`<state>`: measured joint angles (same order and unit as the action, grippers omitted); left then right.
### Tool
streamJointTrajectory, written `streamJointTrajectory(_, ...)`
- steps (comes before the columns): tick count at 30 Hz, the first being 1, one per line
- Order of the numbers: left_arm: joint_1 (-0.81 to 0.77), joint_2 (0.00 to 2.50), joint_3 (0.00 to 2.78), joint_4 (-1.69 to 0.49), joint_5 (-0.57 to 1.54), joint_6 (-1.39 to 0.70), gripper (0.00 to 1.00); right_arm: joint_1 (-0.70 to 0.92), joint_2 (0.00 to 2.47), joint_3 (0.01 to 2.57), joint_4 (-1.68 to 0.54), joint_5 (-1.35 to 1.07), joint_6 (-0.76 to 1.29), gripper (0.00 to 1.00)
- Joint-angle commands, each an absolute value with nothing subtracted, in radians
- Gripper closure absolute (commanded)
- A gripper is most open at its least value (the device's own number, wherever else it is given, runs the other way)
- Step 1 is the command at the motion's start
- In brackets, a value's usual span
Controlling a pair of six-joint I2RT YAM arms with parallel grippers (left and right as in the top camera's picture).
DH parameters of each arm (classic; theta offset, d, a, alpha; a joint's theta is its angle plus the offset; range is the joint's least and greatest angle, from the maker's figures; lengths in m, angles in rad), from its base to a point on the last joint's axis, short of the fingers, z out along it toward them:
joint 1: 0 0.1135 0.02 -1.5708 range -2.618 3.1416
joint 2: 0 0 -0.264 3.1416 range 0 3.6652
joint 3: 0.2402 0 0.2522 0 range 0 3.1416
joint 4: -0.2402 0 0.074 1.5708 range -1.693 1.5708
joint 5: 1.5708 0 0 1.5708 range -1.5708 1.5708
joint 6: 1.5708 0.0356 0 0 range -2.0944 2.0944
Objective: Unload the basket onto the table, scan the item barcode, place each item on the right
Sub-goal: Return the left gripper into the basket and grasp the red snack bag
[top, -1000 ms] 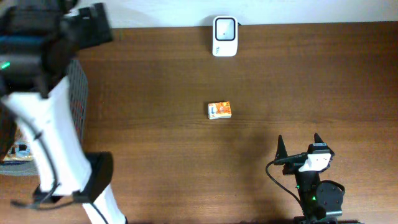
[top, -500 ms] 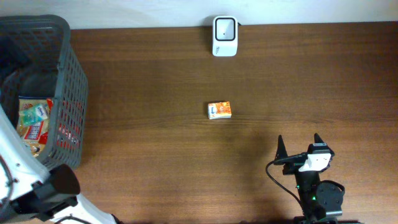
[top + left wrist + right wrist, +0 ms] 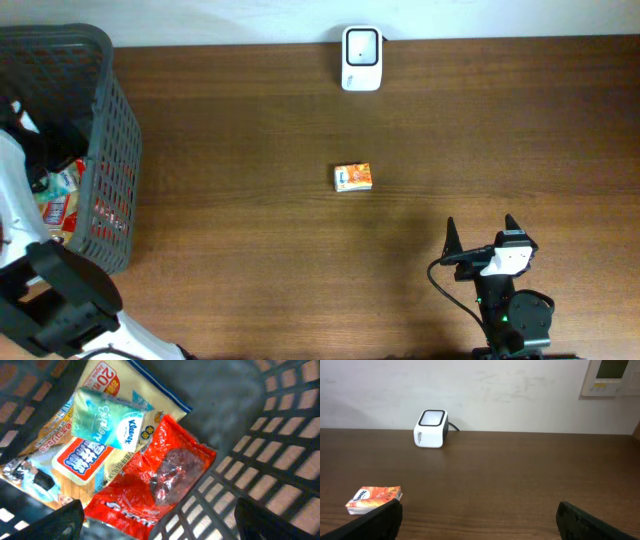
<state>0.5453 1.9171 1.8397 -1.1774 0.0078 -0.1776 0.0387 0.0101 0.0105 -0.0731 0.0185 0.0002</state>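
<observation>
Box (image 3: 352,178) unmoved on worktop (image 3: 250,230); left gripper (image 3: 165,522) now inside basket (image 3: 112,150), wide over snack packs (image 3: 150,480); right gripper (image 3: 481,238) wide, same pos.

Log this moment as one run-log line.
left hand: open, inside basket over red packet | right hand: open, empty | orange box: on table, apart from both hands | scanner: far edge

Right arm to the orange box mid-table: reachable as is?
Probably yes. The right pincer stands open, the orange box off to its left, with only bare table between them; nothing blocks the path. Whether the arm stretches that far I can't confirm.
</observation>
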Motion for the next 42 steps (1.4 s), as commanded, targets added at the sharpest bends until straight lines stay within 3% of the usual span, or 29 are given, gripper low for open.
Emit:
streamJointTrajectory(1, 0.546, 1.916, 1.779, -1.136, -0.022, -0.163, 0.07, 0.032, 0.004, 0.006, -0.079, 0.035, 0.0, 0.02)
streamJointTrajectory(32, 0.546, 1.917, 1.346, -0.777, -0.094, -0.163, 0.21, 0.032, 0.004, 0.006, -0.079, 0.035, 0.0, 0.02)
streamJointTrajectory(35, 0.546, 1.917, 1.332, -0.77, -0.094, -0.163, 0.35, 0.032, 0.004, 0.006, -0.079, 0.035, 0.0, 0.02)
streamJointTrajectory(40, 0.546, 1.916, 1.332, -0.769, -0.094, -0.163, 0.77, 0.032, 0.004, 0.006, -0.079, 0.035, 0.0, 0.02)
streamJointTrajectory(42, 0.546, 1.916, 1.337, -0.767, -0.094, -0.163, 0.99, 0.032, 0.004, 0.006, -0.079, 0.035, 0.0, 0.02)
